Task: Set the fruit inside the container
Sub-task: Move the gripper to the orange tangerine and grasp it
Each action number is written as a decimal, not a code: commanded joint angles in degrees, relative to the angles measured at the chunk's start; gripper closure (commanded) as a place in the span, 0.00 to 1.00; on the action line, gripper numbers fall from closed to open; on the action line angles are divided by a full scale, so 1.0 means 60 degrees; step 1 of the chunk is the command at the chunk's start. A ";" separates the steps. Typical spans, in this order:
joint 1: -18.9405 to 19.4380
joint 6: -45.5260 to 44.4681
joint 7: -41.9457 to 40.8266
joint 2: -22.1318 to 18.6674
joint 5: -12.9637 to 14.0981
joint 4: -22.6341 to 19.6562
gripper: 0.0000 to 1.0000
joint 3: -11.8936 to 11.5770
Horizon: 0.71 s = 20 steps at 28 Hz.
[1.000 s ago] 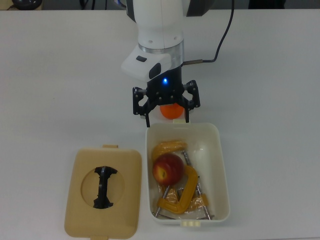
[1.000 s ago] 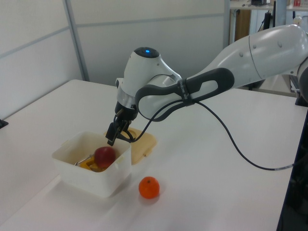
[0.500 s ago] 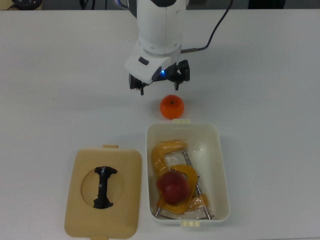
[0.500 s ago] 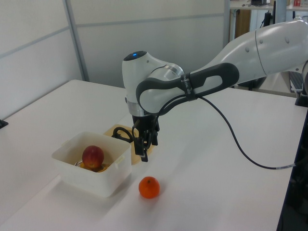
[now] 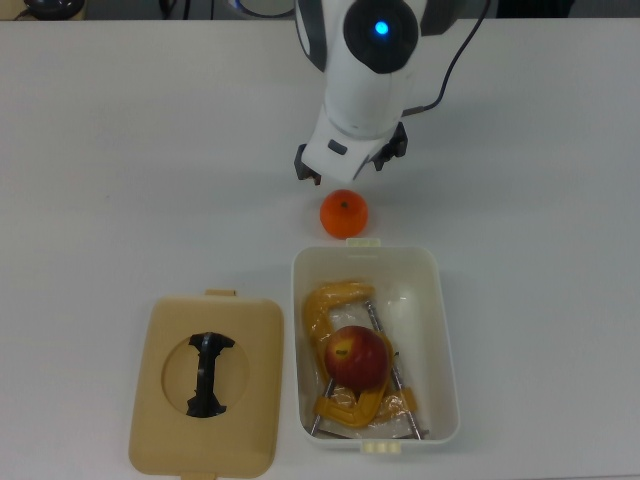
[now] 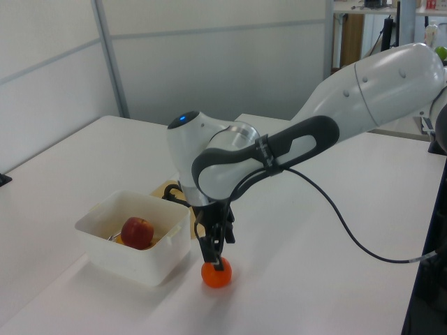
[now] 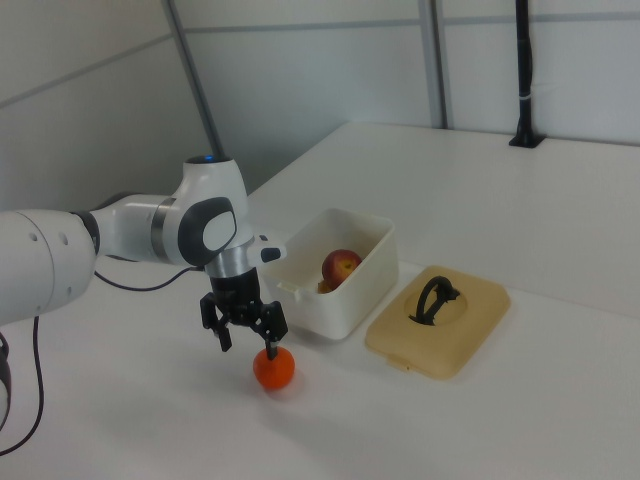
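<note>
Nearby, tan lid [image 5: 206,385] beside tub [image 5: 441,330], clamp [image 5: 340,305] under apple [image 5: 357,357]

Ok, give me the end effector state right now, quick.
End effector: open, holding nothing, fingers spread just above the orange, which sits on the table outside the white tub.

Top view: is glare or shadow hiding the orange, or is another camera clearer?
Top view: even light, no glare, the orange shows whole, but the arm hides the claw. Left view: soft shadow under the orange, claw over it. Right view shows both clearly.
</note>
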 commanded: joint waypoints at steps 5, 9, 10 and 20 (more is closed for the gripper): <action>0.0295 0.0077 -0.0051 0.0445 -0.1155 0.0037 0.00 -0.0047; 0.0295 0.0442 -0.0022 0.0576 -0.1552 0.0037 0.00 -0.0061; 0.0295 0.0544 0.0007 0.0620 -0.1567 0.0037 0.00 -0.0061; 0.0324 0.1439 0.0622 0.1001 -0.1948 0.0052 0.00 -0.0047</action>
